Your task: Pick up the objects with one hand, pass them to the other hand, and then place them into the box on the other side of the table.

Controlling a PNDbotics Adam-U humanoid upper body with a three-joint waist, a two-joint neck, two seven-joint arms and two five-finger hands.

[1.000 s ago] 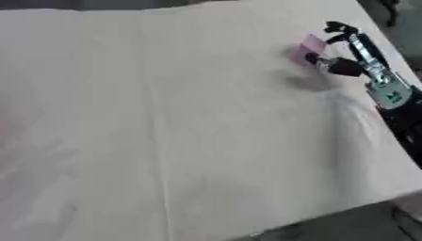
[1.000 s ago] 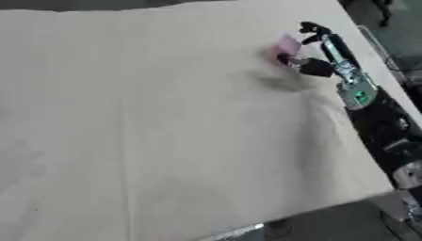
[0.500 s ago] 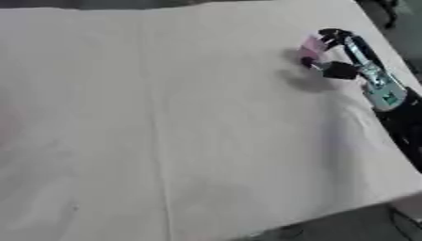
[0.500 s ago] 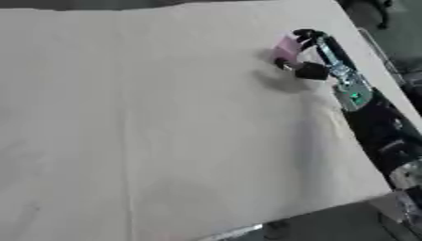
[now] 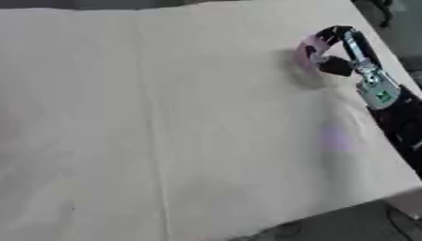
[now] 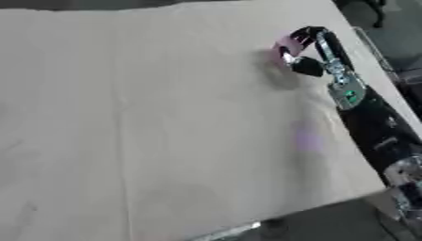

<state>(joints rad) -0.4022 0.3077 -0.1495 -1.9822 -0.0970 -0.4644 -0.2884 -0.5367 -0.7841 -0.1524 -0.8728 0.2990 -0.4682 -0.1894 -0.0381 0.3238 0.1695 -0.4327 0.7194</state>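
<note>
Pink object (image 6: pixel 288 47) now drawn further into right hand (image 6: pixel 317 49), fingers curled round it, above cloth-covered table (image 6: pixel 148 122) far right corner.

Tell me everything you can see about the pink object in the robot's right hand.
The pink object is small, pale pink and block-shaped; its exact shape and material cannot be made out. It sits near the far right of the cream cloth-covered table, held in the right hand, whose black fingers curl over its top while the thumb closes beneath. A shadow lies on the cloth just below it.
</note>
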